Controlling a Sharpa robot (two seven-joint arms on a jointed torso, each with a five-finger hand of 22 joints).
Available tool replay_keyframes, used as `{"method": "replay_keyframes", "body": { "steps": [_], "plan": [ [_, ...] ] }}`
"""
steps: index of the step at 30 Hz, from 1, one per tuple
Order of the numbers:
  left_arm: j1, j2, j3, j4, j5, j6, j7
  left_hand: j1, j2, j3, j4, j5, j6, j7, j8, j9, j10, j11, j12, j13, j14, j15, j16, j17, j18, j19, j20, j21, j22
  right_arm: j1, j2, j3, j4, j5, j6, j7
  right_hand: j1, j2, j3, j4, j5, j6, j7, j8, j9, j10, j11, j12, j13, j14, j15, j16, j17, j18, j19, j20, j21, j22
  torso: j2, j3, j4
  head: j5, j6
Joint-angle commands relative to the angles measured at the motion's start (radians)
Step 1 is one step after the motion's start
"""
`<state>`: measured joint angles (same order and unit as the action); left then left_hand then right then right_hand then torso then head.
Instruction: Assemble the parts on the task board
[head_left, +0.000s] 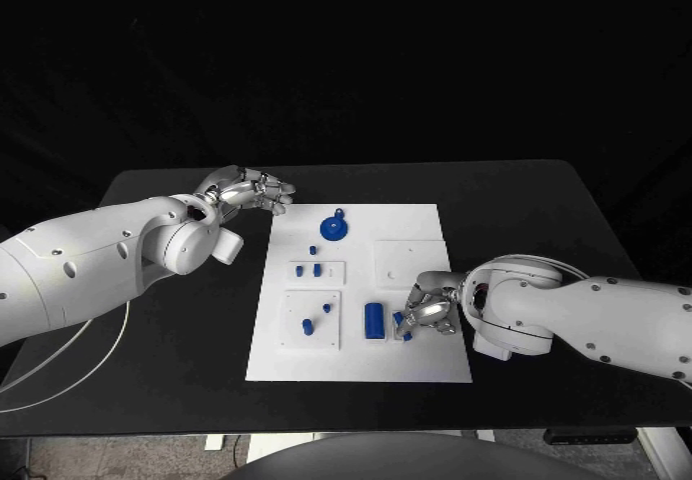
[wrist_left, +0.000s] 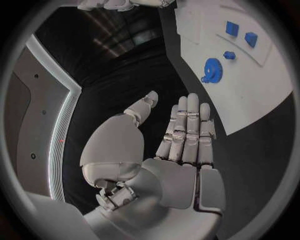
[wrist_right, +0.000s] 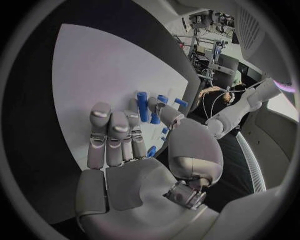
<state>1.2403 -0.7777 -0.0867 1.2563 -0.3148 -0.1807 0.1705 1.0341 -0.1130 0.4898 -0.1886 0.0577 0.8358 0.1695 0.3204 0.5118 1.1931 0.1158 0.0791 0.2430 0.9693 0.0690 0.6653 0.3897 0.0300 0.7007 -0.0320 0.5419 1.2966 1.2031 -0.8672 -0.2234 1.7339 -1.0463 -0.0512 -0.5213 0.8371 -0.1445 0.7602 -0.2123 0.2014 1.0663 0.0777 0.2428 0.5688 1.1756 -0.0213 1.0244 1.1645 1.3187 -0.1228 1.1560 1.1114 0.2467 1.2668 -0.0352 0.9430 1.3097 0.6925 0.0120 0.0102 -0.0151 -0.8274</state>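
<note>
The right hand (head_left: 431, 306) hangs low over the white board (head_left: 418, 360), fingers curled down; a small blue part (wrist_right: 152, 150) peeks out under them, though I can't tell whether it's pinched. Just past its fingertips stands a smooth blue cylinder (head_left: 374, 320). The left hand (head_left: 248, 189) floats off the board's far corner, flat and holding nothing, with a toothed blue gear (head_left: 333, 229) lying close beside it.
</note>
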Motion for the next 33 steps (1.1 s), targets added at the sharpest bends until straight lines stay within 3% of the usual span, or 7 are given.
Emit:
{"method": "replay_keyframes", "body": {
  "steps": [1, 7, 11, 12, 15, 19, 33],
  "plan": [
    [0.001, 0.001, 0.0, 0.002, -0.008, 0.018, 0.003, -0.004, 0.001, 0.0, 0.008, -0.003, -0.007, -0.001, 0.002, -0.002, -0.005, 0.0, -0.004, 0.001, 0.006, 0.001, -0.004, 0.001, -0.004, 0.001, 0.002, -0.006, 0.002, -0.002, 0.001, -0.001, 0.0, 0.007, 0.01, -0.002, -0.01, 0.003, -0.008, 0.002, 0.0, -0.01, 0.014, 0.005, -0.001, 0.0, 0.002, 0.005, -0.001, 0.003, 0.001, -0.003, 0.002, 0.015, 0.003, -0.002, -0.001, 0.013, 0.0, -0.0005, 0.0012, 0.002, -0.001],
    [0.001, 0.0, 0.0, 0.003, -0.008, 0.018, 0.002, -0.004, 0.001, -0.001, 0.008, -0.003, -0.007, -0.001, 0.002, -0.002, -0.005, 0.0, -0.004, 0.001, 0.006, 0.001, -0.004, 0.002, -0.004, 0.001, 0.002, -0.006, 0.002, -0.002, 0.002, -0.001, -0.004, 0.007, 0.007, -0.002, -0.019, -0.001, -0.015, 0.011, -0.022, -0.011, 0.014, 0.006, -0.003, -0.001, 0.002, 0.004, -0.001, 0.003, 0.001, -0.004, 0.002, 0.015, 0.002, -0.002, -0.003, 0.012, 0.0, -0.001, 0.0005, 0.002, -0.001],
    [0.001, 0.0, 0.0, 0.003, -0.008, 0.019, 0.002, -0.004, 0.001, -0.001, 0.009, -0.003, -0.007, -0.001, 0.002, -0.002, -0.005, 0.0, -0.004, 0.001, 0.006, 0.001, -0.004, 0.002, -0.004, 0.001, 0.002, -0.006, 0.002, -0.002, 0.003, -0.001, -0.004, 0.007, 0.001, 0.002, -0.041, -0.021, -0.018, 0.04, -0.14, -0.011, 0.013, 0.006, -0.005, -0.001, 0.001, 0.004, -0.002, 0.002, 0.0, -0.005, 0.002, 0.015, 0.002, -0.003, -0.005, 0.011, 0.0, -0.0008, 0.0006, 0.003, -0.001],
    [0.001, 0.0, 0.0, 0.003, -0.008, 0.019, 0.001, -0.004, 0.001, -0.001, 0.009, -0.003, -0.007, -0.001, 0.002, -0.002, -0.005, 0.0, -0.004, 0.001, 0.006, 0.001, -0.004, 0.002, -0.004, 0.001, 0.002, -0.006, 0.002, -0.002, 0.003, -0.001, -0.004, 0.007, 0.0, 0.004, -0.045, -0.025, -0.018, 0.047, -0.145, -0.01, 0.013, 0.006, -0.006, -0.001, 0.001, 0.004, -0.002, 0.002, 0.0, -0.005, 0.002, 0.015, 0.002, -0.004, -0.005, 0.011, 0.0, -0.0007, 0.0005, 0.003, -0.001],
    [0.001, -0.001, 0.0, 0.001, -0.008, 0.019, 0.001, -0.004, 0.001, -0.001, 0.009, -0.003, -0.007, -0.001, 0.002, -0.002, -0.005, 0.0, -0.004, 0.001, 0.006, 0.001, -0.005, 0.002, -0.004, 0.001, 0.002, -0.006, 0.002, -0.002, 0.002, -0.001, -0.012, 0.027, 0.016, 0.008, -0.077, -0.052, -0.024, 0.08, -0.153, -0.01, 0.013, 0.007, -0.005, -0.001, 0.0, 0.004, -0.001, 0.002, -0.001, -0.004, 0.002, 0.015, 0.003, -0.004, -0.006, 0.011, 0.0, -0.0007, 0.0005, 0.003, 0.0],
    [0.001, 0.001, -0.001, 0.001, -0.011, 0.021, -0.002, -0.005, 0.001, -0.001, 0.009, -0.003, -0.007, -0.001, 0.002, -0.002, -0.005, 0.0, -0.004, 0.001, 0.006, 0.001, -0.005, 0.002, -0.004, 0.001, 0.002, -0.006, 0.002, -0.002, 0.002, -0.001, -0.019, 0.036, 0.02, 0.011, -0.09, -0.069, -0.02, 0.107, -0.153, -0.01, 0.011, 0.009, -0.003, 0.0, -0.001, 0.005, -0.001, 0.003, -0.002, -0.002, 0.004, 0.015, 0.006, -0.007, -0.006, 0.011, 0.0, -0.0007, 0.0007, 0.003, 0.0],
    [0.001, -0.002, -0.003, 0.002, -0.023, 0.018, 0.0, -0.006, 0.001, -0.001, 0.011, -0.003, -0.007, -0.001, 0.002, -0.002, -0.005, 0.001, -0.004, 0.001, 0.006, 0.001, -0.006, 0.003, -0.004, 0.001, 0.002, -0.007, 0.003, -0.002, -0.001, -0.001, -0.012, 0.037, 0.041, 0.018, -0.098, -0.075, -0.016, 0.125, -0.152, -0.011, 0.01, 0.012, -0.001, 0.001, -0.002, 0.006, 0.0, 0.003, -0.004, 0.0, 0.005, 0.015, 0.007, -0.01, -0.004, 0.012, 0.0, 0.0004, -0.0001, 0.003, 0.0]
  ]
}}
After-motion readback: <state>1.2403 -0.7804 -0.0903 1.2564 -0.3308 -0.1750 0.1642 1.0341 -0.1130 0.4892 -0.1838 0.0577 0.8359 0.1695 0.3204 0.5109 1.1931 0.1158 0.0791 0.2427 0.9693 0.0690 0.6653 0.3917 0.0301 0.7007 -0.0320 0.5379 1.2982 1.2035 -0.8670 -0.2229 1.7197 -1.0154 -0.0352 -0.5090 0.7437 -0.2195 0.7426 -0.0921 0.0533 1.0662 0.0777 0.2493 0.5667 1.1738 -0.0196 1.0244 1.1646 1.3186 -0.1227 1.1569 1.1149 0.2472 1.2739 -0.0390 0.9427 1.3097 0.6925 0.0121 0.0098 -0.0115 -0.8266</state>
